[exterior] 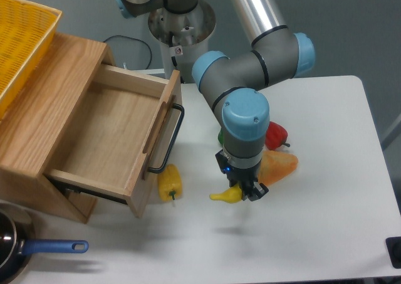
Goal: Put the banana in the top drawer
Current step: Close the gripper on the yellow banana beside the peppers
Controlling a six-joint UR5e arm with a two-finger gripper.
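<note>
The end effector (246, 193) grips the banana (227, 196); yellow pepper (170, 183) lies left of it (before the open top drawer (106, 133)), orange wedge (278, 166) just right.

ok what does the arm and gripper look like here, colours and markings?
The arm has grey joint housings with light-blue round caps and a shiny silver tube link. The base column is metallic with a small red-and-white sticker. The gripper is small and black, with a blue light on its body.
</note>
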